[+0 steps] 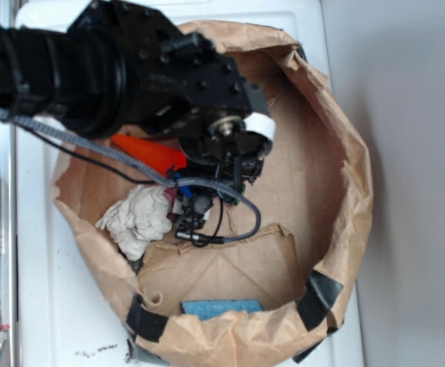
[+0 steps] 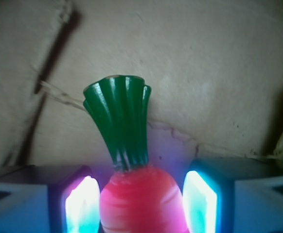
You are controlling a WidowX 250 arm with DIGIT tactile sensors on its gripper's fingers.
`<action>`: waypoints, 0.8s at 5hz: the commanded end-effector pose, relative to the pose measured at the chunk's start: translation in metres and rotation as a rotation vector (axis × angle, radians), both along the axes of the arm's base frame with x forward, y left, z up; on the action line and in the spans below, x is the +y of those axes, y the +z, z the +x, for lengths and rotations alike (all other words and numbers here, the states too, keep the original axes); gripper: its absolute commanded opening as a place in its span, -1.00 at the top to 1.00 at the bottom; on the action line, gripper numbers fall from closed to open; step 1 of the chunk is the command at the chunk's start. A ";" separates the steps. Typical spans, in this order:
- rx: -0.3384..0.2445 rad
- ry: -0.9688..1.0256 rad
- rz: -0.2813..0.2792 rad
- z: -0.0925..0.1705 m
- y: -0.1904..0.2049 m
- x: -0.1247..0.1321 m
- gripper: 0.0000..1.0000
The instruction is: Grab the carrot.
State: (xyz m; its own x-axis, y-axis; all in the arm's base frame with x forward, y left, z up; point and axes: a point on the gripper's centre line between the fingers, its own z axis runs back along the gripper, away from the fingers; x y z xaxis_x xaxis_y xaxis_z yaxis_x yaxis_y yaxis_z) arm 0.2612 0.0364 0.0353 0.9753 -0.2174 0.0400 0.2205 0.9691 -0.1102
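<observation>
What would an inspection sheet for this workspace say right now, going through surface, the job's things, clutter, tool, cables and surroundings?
Surface: brown paper bag with rolled-down rim on a white top.
Job's things: carrot lies in the bag, green stem pointing away from the wrist camera.
Clutter: crumpled whitish paper wad; blue pad near the rim.
Tool: tool straddles the carrot's top, fingers either side; contact unclear.
Cables: grey braided cable loops under the arm.
Surroundings: grey wall.

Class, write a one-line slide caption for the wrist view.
Carrot, green stem pointing up, between the open gripper's fingers.
</observation>
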 end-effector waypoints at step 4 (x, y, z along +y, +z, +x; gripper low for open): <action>-0.086 0.016 -0.131 -0.013 0.100 -0.001 1.00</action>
State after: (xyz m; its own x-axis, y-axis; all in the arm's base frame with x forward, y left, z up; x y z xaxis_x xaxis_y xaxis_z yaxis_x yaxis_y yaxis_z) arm 0.2475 0.0242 0.1244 0.9718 -0.2087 0.1093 0.2290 0.9458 -0.2303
